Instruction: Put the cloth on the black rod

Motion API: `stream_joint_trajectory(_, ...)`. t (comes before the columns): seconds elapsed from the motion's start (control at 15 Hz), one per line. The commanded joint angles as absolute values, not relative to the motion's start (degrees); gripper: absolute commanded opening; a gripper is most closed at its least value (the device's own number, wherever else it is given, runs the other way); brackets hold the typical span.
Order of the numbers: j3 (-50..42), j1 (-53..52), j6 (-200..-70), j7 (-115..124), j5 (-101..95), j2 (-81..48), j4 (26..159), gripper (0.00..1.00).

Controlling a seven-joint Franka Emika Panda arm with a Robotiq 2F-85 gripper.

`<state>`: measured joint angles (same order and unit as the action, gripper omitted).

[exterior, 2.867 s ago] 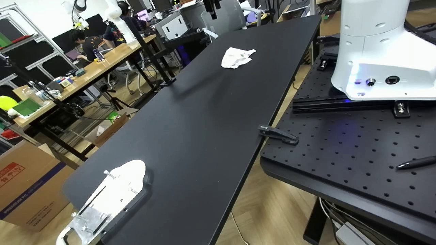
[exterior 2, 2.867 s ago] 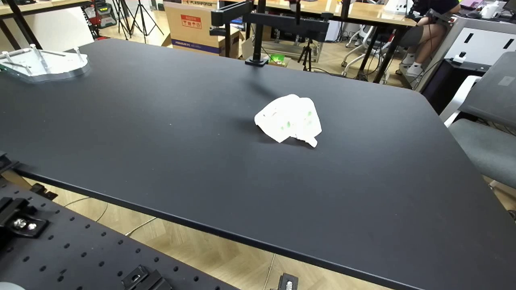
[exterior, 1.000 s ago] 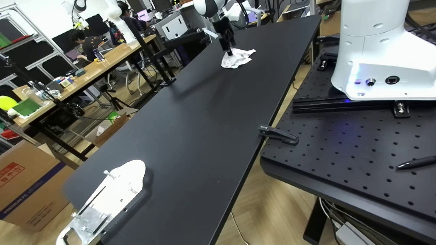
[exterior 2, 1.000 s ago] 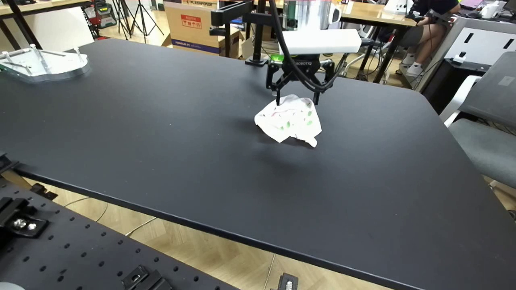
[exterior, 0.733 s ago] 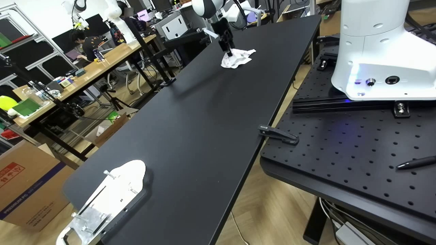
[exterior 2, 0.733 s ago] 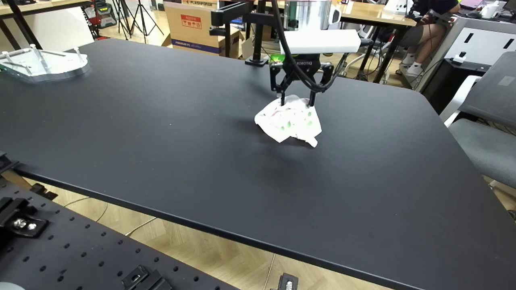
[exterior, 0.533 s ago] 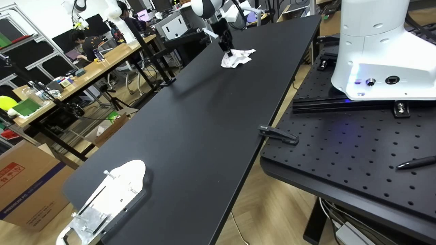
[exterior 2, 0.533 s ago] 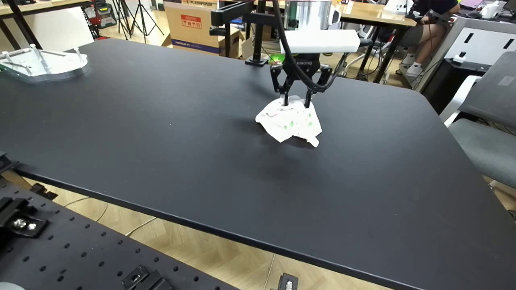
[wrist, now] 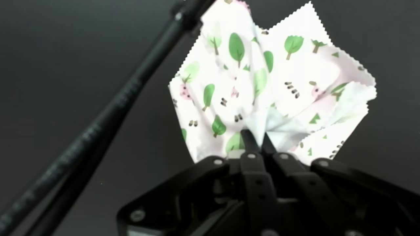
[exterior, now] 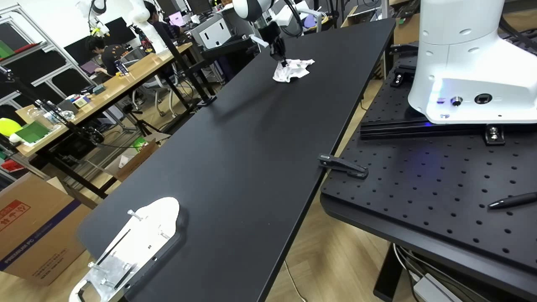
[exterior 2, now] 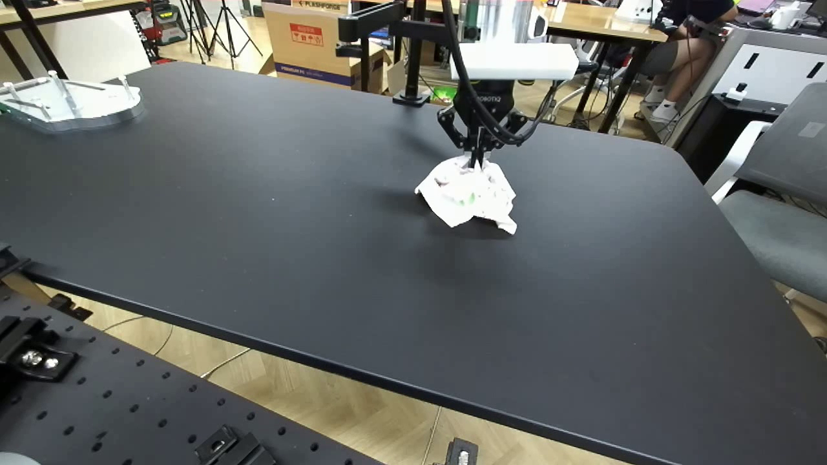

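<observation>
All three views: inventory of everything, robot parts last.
table: 1, black, centre
cloth: 1, white, tree-printed, on table
rod (presumably this upright): 1, black, table's far edge
plate with pegs: 1, silvery, on table
perforated board: 1, black, beside table
pen: 1, black, on perforated board
clip: 1+, black, table edge
chair: 1+, grey, beside table
cardboard boxes: 2+, brown, past table
people: 2+, dark clothes, background
clutter: uncounted, mixed colours, background
robot base: 1, white, on perforated board
robot arm: 1, white, over table
end effector: 1, black, closed on cloth
</observation>
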<state>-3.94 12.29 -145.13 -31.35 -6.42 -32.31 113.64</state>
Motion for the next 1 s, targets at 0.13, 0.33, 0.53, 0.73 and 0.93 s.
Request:
stream_joint_trajectory(0.13, -3.7, 12.2, -136.2, -27.1, -6.4, -26.4, 113.9, 0.01)
stream_joint_trajectory(0.33, -3.8, 11.1, -130.7, -25.0, -6.3, -21.1, 114.1, 0.01)
stream_joint_trajectory(0.53, -3.8, 9.6, -126.3, -22.0, -6.1, -16.3, 113.4, 0.01)
stream_joint_trajectory(0.73, -3.3, 7.8, -124.0, -19.8, -5.7, -11.9, 113.2, 0.01)
stream_joint_trajectory(0.93, -2.5, 5.6, -123.0, -17.9, -5.9, -8.4, 113.2, 0.01)
